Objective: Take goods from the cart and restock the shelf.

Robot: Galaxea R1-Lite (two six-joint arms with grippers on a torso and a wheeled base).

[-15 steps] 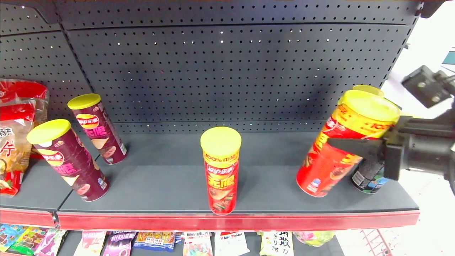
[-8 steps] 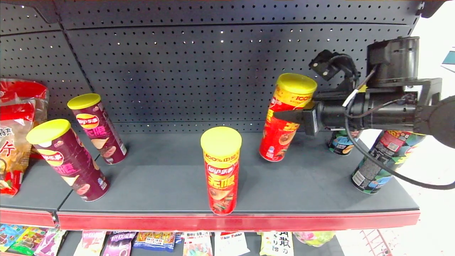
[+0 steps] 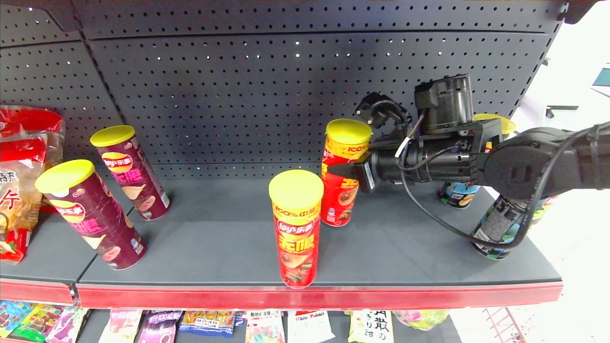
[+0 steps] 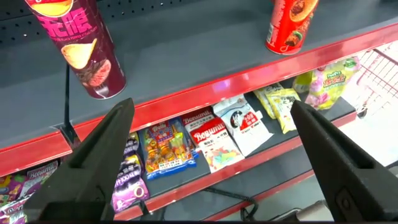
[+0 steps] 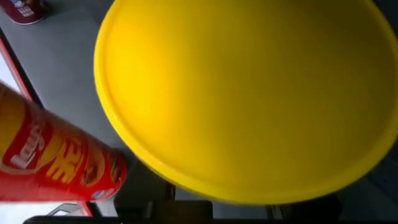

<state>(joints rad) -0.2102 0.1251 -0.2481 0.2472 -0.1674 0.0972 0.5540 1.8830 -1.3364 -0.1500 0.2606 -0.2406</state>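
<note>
A red chips can with a yellow lid (image 3: 339,190) is held around its middle by my right gripper (image 3: 346,168), which is shut on it. It hangs slightly tilted at the middle of the grey shelf (image 3: 391,247), just behind and right of another red can (image 3: 296,228) standing at the front edge. Whether its base touches the shelf I cannot tell. The held can's yellow lid (image 5: 249,93) is close up in the right wrist view, with the front red can (image 5: 50,165) beyond. My left gripper (image 4: 211,162) hangs open and holds nothing, below the shelf's red lip (image 4: 186,93).
Two maroon cans (image 3: 131,174) (image 3: 90,214) lean at the shelf's left, beside red snack bags (image 3: 24,181). Dark patterned cans (image 3: 457,194) (image 3: 498,231) stand at the right, under my right arm. Snack packets (image 4: 205,134) fill the lower shelf. Free shelf floor lies between the maroon and red cans.
My right arm has carried the red can from the shelf's right end leftward and deeper, to just behind the front red can. Nothing else on the shelf has moved.
</note>
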